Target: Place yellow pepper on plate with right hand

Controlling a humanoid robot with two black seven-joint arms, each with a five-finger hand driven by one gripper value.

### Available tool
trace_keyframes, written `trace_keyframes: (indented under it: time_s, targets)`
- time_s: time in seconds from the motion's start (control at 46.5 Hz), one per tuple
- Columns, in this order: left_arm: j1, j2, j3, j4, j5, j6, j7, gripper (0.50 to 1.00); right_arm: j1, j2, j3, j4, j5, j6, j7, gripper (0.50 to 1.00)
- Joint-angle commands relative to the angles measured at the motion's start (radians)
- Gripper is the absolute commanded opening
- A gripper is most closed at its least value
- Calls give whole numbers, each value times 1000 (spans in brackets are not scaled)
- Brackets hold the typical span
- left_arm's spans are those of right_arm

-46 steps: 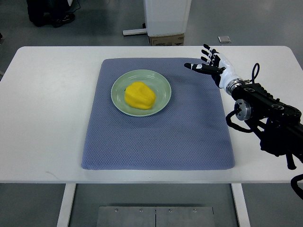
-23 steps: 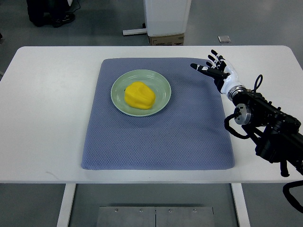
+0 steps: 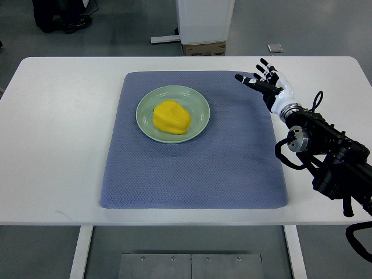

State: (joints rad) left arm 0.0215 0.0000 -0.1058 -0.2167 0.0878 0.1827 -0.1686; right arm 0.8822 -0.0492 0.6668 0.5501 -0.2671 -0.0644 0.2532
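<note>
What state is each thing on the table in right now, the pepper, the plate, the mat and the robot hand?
yellow pepper: lying on the plate, held by nothing.
plate: upright on the mat, carrying the pepper.
blue mat: spread flat on the white table.
right hand: open, fingers spread, holding nothing, over the mat's far right corner, apart from the plate.

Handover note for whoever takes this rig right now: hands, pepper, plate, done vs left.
Right hand: open, fingers spread, holding nothing, over the mat's far right corner, clear of the plate.
Left hand: not in view.
Yellow pepper: lying on the green plate, which sits on the blue mat on the white table.
Done: pepper placed and released.
Left: probably only parking the right arm.
</note>
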Motion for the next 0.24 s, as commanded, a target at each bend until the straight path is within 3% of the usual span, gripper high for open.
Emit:
trace_keyframes:
  time_s: [0.0,0.215]
  targets:
    - [0,0,0,0,0,0,0,1000,0,6,25,1,0,0,0,1000]
    - [0,0,0,0,0,0,0,1000,1,11,45,4,0,0,15,1000]
